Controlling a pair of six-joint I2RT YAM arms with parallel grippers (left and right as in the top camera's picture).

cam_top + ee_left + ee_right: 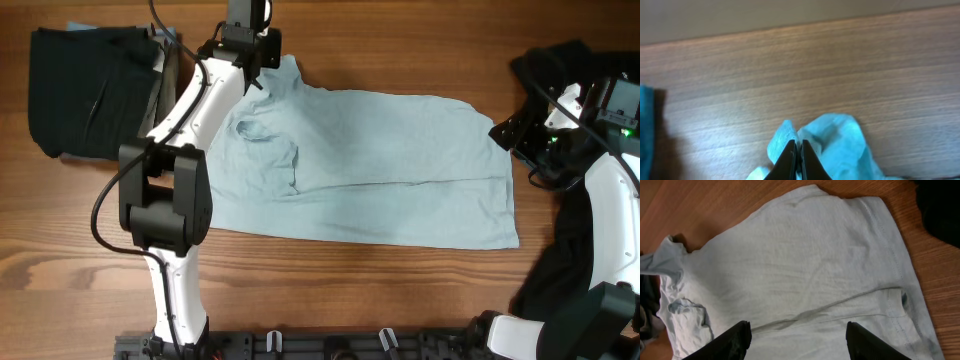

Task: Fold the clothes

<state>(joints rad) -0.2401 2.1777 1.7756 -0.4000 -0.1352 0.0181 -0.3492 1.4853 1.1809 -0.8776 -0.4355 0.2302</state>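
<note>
The wooden tabletop (400, 290) carries everything, and most of its middle is taken up by the light-blue T-shirt (380, 165), lying flat with a long crease running along its length and a small rumpled patch of cloth just below the left end effector (797, 150). That end effector is pinched shut on a bunched tip of the shirt's far edge, and only a little fabric shows around its tips. A black T-shirt (85, 95) sits in a squarish heap well out to its left, apart from the blue one. The right end effector (799, 330) hangs over the shirt's other end with its fingers spread wide and nothing between them, and a sprawl of dark cloth (565, 250) lies close behind and beneath that arm. From where I stand the weak spot looks like the thin pinch: if the left arm carries the edge across quickly, the fabric could slip free, or the whole shirt could slide and spoil the crease, since nothing pins the other end. The right arm could also snag the dark cloth as it comes down
</note>
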